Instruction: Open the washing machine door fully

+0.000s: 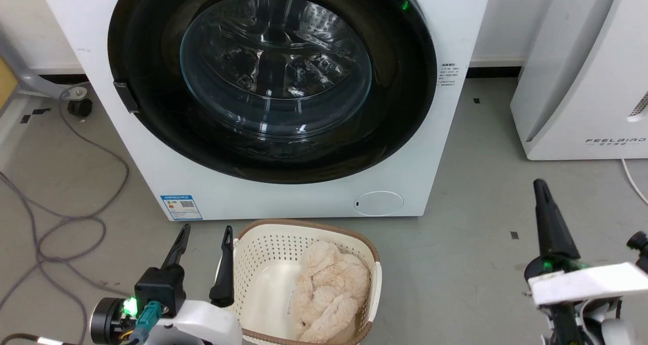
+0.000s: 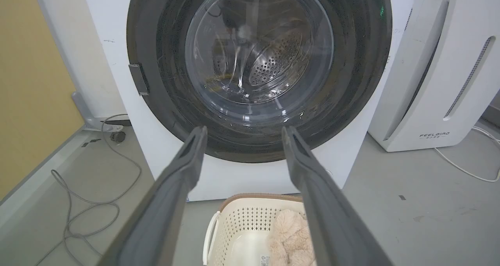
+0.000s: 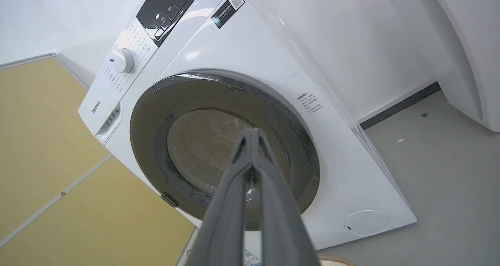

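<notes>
Left end effector (image 1: 207,228) is hovering with fingers spread apart, just beside the laundry basket (image 1: 263,232) on the floor (image 1: 481,193); the right end effector (image 1: 539,184) is hanging with fingers pressed together, holding nothing. The washing machine door (image 1: 273,81) is sitting closed against the washing machine (image 1: 283,200), apart from both.

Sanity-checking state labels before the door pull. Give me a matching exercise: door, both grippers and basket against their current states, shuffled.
Things
1. washing machine door
2. left gripper
3. right gripper
4. basket

States
A. fingers pressed together, holding nothing
B. on the floor, beige plush inside
C. closed against the front of the washing machine
D. fingers apart, holding nothing

Pairs: 1-C, 2-D, 3-A, 4-B
</notes>
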Tool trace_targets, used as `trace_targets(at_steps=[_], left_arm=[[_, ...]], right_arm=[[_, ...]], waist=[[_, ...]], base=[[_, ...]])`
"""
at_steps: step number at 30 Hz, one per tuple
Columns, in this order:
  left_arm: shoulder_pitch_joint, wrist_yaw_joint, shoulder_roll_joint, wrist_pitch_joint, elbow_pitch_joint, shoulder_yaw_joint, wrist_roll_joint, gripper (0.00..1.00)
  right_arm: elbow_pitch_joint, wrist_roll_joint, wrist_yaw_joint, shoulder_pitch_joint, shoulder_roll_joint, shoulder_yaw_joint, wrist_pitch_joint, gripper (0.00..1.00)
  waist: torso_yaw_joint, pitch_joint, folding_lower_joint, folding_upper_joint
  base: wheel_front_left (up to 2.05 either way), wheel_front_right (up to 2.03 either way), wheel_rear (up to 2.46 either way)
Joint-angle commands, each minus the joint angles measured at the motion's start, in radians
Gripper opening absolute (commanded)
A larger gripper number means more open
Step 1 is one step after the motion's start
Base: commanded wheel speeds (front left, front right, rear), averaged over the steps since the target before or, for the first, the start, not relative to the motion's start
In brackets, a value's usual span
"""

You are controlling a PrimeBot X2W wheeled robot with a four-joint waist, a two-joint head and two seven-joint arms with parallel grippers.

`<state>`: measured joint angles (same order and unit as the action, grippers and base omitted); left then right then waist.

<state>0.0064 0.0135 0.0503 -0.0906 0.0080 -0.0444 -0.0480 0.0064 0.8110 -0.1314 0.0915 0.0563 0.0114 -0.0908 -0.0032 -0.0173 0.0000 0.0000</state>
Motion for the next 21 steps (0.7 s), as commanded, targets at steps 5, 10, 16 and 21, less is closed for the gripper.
trace_targets(at_steps=[5, 10, 16, 21], left_arm=[[-0.012, 0.009, 0.003, -0.019, -0.005, -0.002, -0.011, 1.0], [-0.017, 0.015, 0.003, -0.029, -0.008, -0.005, -0.017, 1.0], [-0.026, 0.023, 0.003, -0.042, -0.016, -0.006, -0.024, 1.0], [-0.039, 0.031, 0.003, -0.052, -0.025, -0.006, -0.028, 1.0]], right_arm=[[0.033, 0.132, 0.0, 0.069, 0.023, 0.013, -0.014, 0.0], [0.081, 0.252, 0.0, 0.146, 0.053, 0.026, -0.024, 0.0], [0.148, 0.385, 0.0, 0.25, 0.107, 0.024, -0.037, 0.0], [0.22, 0.49, 0.0, 0.359, 0.167, -0.014, -0.048, 0.0]], waist=[[0.003, -0.005, 0.0, 0.0], [0.007, -0.013, 0.0, 0.0], [0.011, -0.031, 0.0, 0.0], [0.014, -0.058, 0.0, 0.0]], base=[[0.0, 0.0, 0.0], [0.0, 0.0, 0.0], [0.0, 0.0, 0.0], [0.0, 0.0, 0.0]])
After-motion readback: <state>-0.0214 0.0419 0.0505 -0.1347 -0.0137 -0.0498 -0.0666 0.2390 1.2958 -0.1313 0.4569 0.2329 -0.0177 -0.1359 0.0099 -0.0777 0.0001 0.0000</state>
